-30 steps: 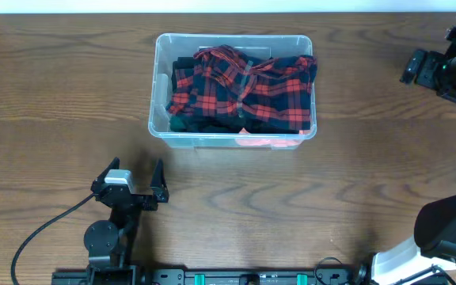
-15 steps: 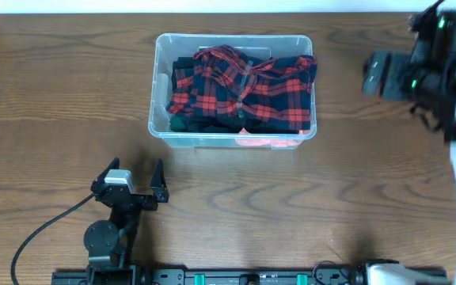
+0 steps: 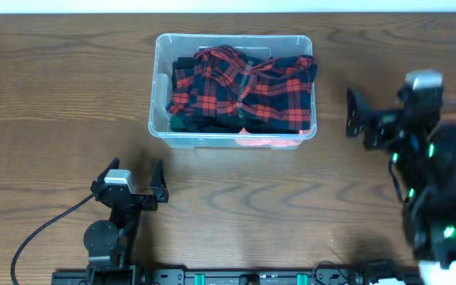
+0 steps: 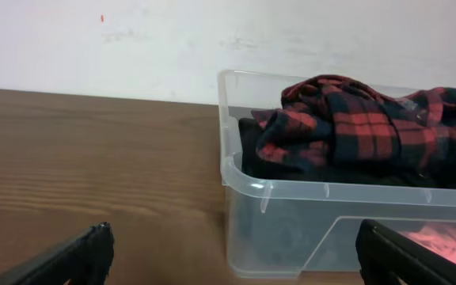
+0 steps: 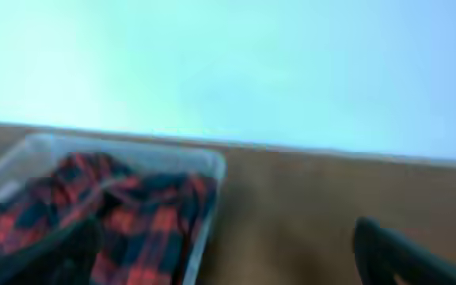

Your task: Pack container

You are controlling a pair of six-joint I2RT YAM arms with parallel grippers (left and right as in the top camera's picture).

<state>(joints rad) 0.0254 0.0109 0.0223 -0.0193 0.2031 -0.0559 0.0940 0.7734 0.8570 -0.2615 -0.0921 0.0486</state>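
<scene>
The container (image 3: 159,95) is a clear plastic bin at the back middle of the table. A crumpled red-and-black plaid shirt (image 3: 244,85) over dark cloth fills it, and something pink (image 3: 260,142) shows low at its front wall. My left gripper (image 3: 131,177) rests open near the front left, short of the bin, with nothing between its fingers. In the left wrist view the container (image 4: 307,229) stands just ahead of the left gripper (image 4: 232,255). My right gripper (image 3: 353,115) is open and empty, to the right of the bin and pointing at it. The right wrist view is blurred; its gripper (image 5: 224,261) faces the container's corner (image 5: 216,166) and the shirt (image 5: 133,214).
A black cable (image 3: 38,233) runs from the left gripper's wrist toward the front edge. A white wall (image 4: 212,39) rises behind the table's far edge. Bare wood (image 3: 54,95) lies on both sides of the bin.
The right arm has swung from the far right back corner forward and left, ending close to the container's right side. The left arm has not moved.
</scene>
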